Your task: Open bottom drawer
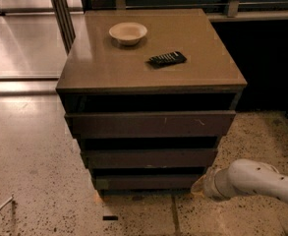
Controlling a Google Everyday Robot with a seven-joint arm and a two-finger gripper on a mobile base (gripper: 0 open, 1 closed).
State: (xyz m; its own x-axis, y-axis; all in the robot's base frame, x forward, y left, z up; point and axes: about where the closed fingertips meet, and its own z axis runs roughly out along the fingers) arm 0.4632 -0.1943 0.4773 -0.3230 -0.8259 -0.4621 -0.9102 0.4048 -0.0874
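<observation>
The bottom drawer is the slimmest, lowest dark brown face of the cabinet, under the medium drawer and the wide scratched top drawer. All three faces stand slightly out under the cabinet top. My white arm reaches in from the lower right, low over the floor. My gripper is at the arm's tip, right at the bottom drawer's right end. I cannot tell whether it touches the drawer.
On the cabinet top sit a pale bowl and a black remote. Speckled floor spreads left and in front. A dark recess lies behind on the right, and a metal frame post stands at the back left.
</observation>
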